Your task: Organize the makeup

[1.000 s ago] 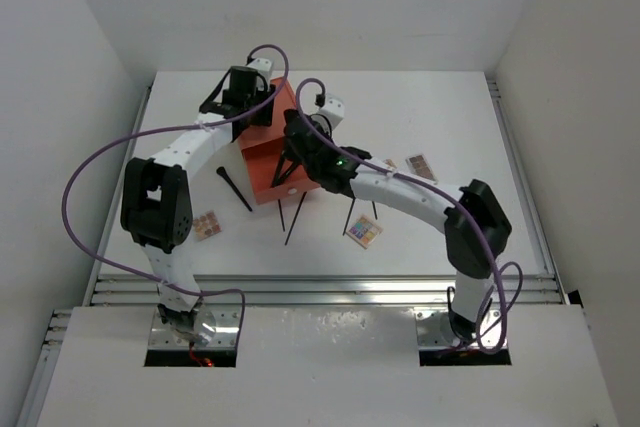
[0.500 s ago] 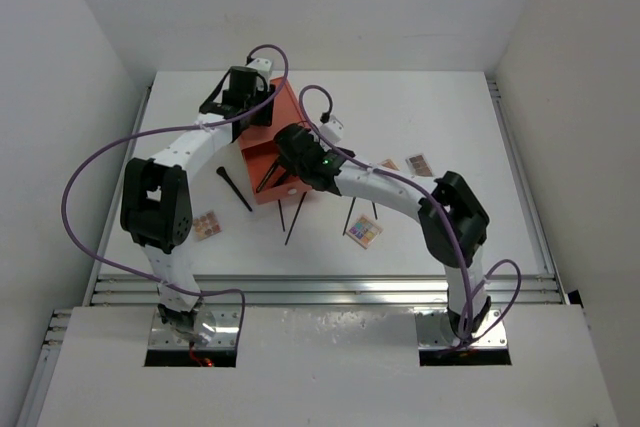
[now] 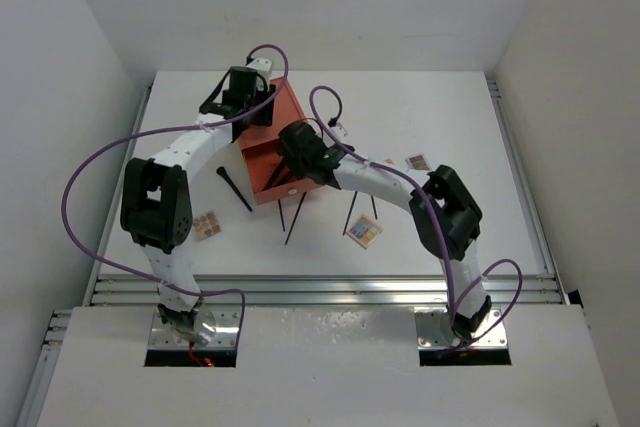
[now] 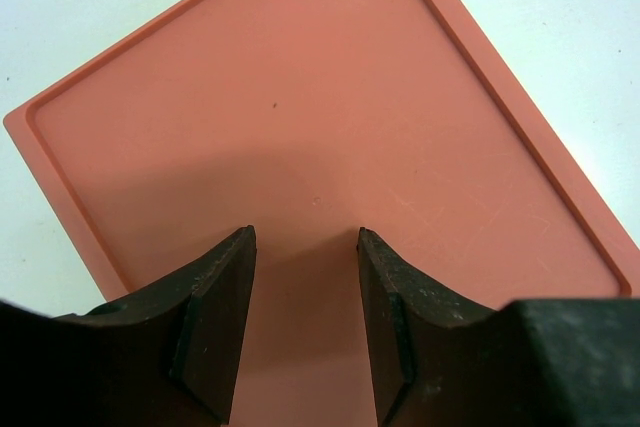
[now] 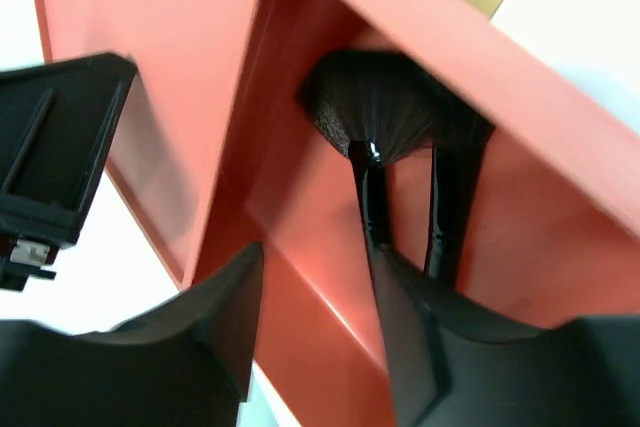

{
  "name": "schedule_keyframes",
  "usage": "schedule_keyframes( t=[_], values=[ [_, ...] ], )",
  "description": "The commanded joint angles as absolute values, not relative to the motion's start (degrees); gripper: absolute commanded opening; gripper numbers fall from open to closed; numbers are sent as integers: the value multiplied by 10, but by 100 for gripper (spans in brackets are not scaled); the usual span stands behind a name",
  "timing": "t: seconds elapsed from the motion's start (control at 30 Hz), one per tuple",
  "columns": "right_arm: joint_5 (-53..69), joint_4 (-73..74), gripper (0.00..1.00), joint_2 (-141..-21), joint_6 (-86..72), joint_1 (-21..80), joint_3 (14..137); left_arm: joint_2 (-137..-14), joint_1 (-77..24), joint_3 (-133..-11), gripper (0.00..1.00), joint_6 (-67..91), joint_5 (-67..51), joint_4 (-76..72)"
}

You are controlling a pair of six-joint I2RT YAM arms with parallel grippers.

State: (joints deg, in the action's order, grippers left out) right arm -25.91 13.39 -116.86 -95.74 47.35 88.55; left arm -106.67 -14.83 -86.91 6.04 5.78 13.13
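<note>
The right gripper (image 5: 320, 257) hangs released over the drawer box's (image 3: 285, 112) open drawer (image 5: 290, 177); two brushes (image 5: 375, 137) lie inside, bristles deepest. The left gripper (image 4: 305, 242), spread and empty, sits above the box's top. Loose pencils (image 3: 297, 219) lie just nearside of the box, pointing away from it, nearest the right arm.

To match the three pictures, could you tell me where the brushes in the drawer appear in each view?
Top external: brushes in the open drawer, just left of centre.
Left wrist: not in it.
Right wrist: brushes at upper centre, bristles farthest from the camera.
Shared landmark: the orange box, in all three views.
</note>
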Motion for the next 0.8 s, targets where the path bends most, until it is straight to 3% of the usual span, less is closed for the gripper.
schedule_keyframes(
  t=[0.0, 0.1, 0.27, 0.37, 0.4, 0.5, 0.63, 0.77],
  values=[
    [-241, 115, 50, -1172, -940, 475, 921, -1056, -143, -859, 51, 60, 56, 147],
    [-246, 115, 62, -1166, -876, 477, 934, -1056, -143, -859, 51, 60, 56, 147],
    [-245, 55, 63, -1137, -775, 477, 914, -1056, -143, -901, 51, 60, 51, 180],
    [-217, -33, 63, -1121, -645, 482, 904, -1056, -143, -952, 51, 60, 45, 209],
    [-210, -47, 62, -1117, -524, 484, 902, -1056, -143, -968, 51, 68, 45, 219],
    [-208, -86, 64, -1092, -363, 512, 882, -1056, -143, -1046, 51, 96, 29, 270],
    [-215, -124, 66, -1012, -319, 514, 795, -1041, -143, -1148, 51, 129, 64, 352],
    [-215, -114, 70, -935, -251, 503, 726, -977, -143, -1136, 50, 177, 153, 403]
  ],
)
